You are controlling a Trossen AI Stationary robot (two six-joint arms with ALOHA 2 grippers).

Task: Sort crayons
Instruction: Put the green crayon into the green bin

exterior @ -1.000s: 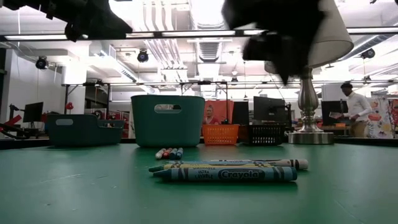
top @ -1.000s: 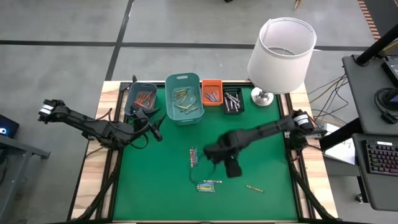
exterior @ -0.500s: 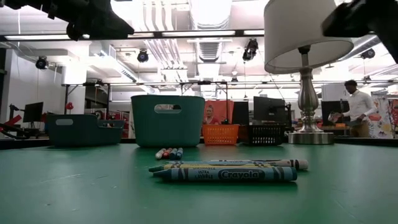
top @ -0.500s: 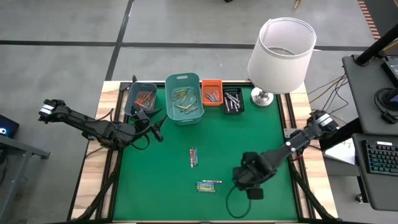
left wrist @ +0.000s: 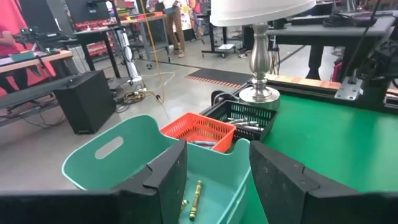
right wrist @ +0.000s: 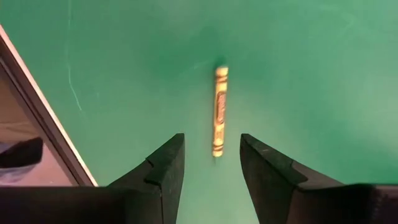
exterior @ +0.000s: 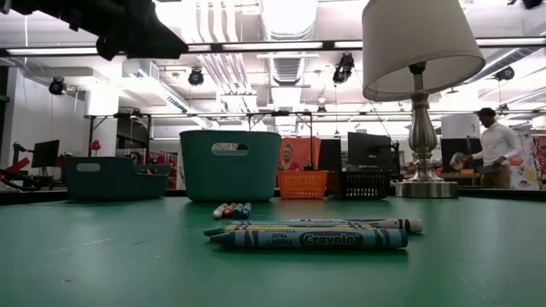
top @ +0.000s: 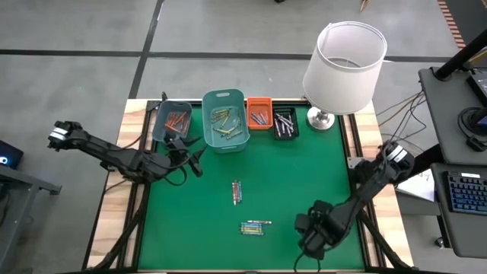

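A yellow crayon (right wrist: 219, 111) lies alone on the green mat near the table's near right corner. My right gripper (right wrist: 211, 148) hangs open above it, pointing down, with the crayon just ahead of the gap between its fingers. In the high view the right gripper (top: 312, 230) hides that crayon. Two small groups of crayons (top: 237, 192) (top: 255, 227) lie mid-table. My left gripper (top: 195, 157) is open and holds nothing, near the teal bin (left wrist: 205, 186), which has yellow-green crayons (left wrist: 195, 199) in it.
Along the far edge stand a dark teal bin (top: 173, 120), the teal bin (top: 225, 120), an orange bin (top: 259, 113) and a black bin (top: 285, 122), each with crayons inside. A lamp (top: 342, 68) stands at the far right. Bare mat lies between the crayon groups and the bins.
My right gripper has swept from mid-table toward the near right corner, sinking a little and rolling about its own axis as it went, and now hangs over the lone yellow crayon. The crayons have not moved.
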